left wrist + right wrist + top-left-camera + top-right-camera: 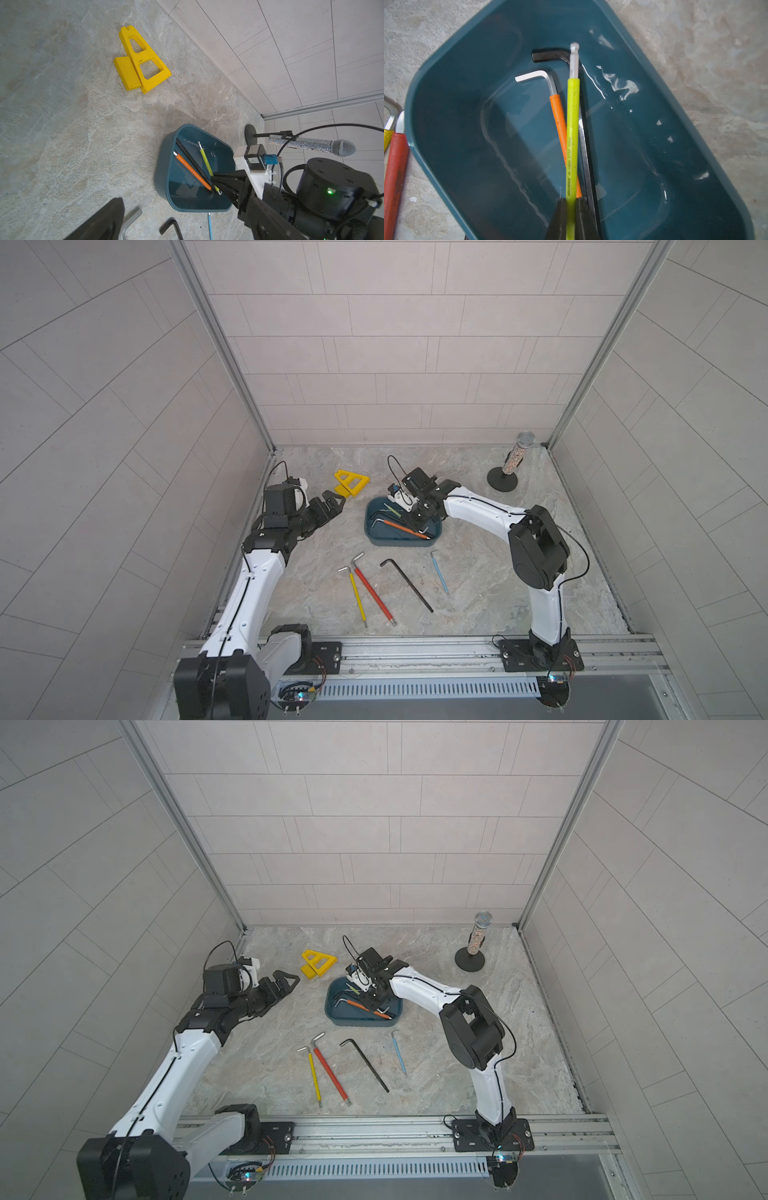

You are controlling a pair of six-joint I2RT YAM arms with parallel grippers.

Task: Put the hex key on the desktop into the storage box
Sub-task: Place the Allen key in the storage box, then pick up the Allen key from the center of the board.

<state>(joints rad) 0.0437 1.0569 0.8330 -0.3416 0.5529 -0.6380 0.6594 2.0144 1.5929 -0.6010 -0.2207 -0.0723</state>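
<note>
The teal storage box sits mid-desktop, its rim also showing in the right wrist view. My right gripper is shut on a lime-green hex key, held over the box's inside with its ball tip pointing away from the jaws. Under it, an orange-sleeved key and a black key lie in the box. On the marbled desktop in front of the box lie yellow, red, black and blue keys. My left gripper hovers open and empty left of the box.
A yellow triangular piece lies at the back left, just beyond my left gripper. A glittery microphone on a round black stand stands at the back right corner. Tiled walls close three sides, and an aluminium rail runs along the front.
</note>
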